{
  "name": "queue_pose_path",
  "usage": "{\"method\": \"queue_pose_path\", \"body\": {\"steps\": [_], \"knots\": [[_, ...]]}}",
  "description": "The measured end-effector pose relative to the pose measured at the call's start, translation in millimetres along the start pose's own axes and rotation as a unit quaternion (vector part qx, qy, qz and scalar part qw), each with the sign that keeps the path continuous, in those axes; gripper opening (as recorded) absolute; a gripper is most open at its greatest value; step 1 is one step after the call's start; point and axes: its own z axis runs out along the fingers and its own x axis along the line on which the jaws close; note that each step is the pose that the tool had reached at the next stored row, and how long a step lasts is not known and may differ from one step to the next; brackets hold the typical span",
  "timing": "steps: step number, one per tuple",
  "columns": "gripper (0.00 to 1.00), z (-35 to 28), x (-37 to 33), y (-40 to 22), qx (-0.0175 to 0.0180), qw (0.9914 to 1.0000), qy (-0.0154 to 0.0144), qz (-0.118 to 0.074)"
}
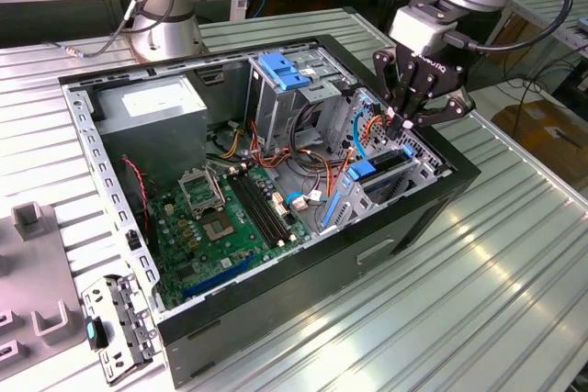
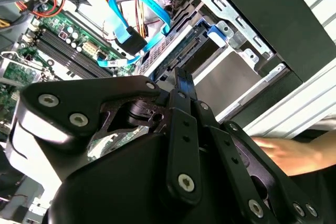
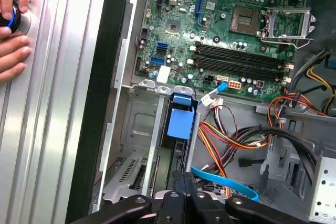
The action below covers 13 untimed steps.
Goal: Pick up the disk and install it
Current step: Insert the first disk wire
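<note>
A black three-link end effector (image 1: 404,124) on a silver robot arm hangs over the front corner of a black tower computer case (image 1: 367,245), which lies open on its side on a ribbed aluminium surface (image 1: 478,254). The fingers appear drawn together to a narrow tip. The pictures do not settle whether that tip touches anything.

Just below the tip, the rectangular silver-grey hard disk with blue plastic side rails (image 3: 181,121) stands on edge in a slot of the grey sheet-metal drive cage (image 3: 142,124). That slot is at the exterior view's right end of the case. A blue rail faces outward, and the disk looks largely seated in its bay.

A flat blue data cable (image 2: 131,3) and bundled orange and yellow power leads loop close beside the cage, next to the green motherboard (image 1: 220,218). In the first wrist view a person's hand (image 3: 14,56) rests on a round blue-ringed button (image 3: 11,19) on the surface, well apart from the case.

The disk is judged dense and rigid, with smooth metal faces that could slip. It is likely sensitive to knocks and twisting. The long flanks by the rails look like the soundest hold, away from the connector edge and the nearby wiring.
</note>
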Motion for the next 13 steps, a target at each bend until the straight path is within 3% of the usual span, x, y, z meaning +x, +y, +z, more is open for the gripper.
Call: {"method": "queue_pose_path", "body": {"steps": [2, 6, 13], "knots": [[0.11, -1.1, 0.0, 0.0, 0.0003, 0.99995, 0.0002, -0.01], [0.11, -4.3, -1.0, -0.4, 0.0003, 0.99992, 0.0003, -0.012], [0.11, -4.5, -6.0, -9.2, 0.0004, 0.99984, 0.0004, -0.018]]}}
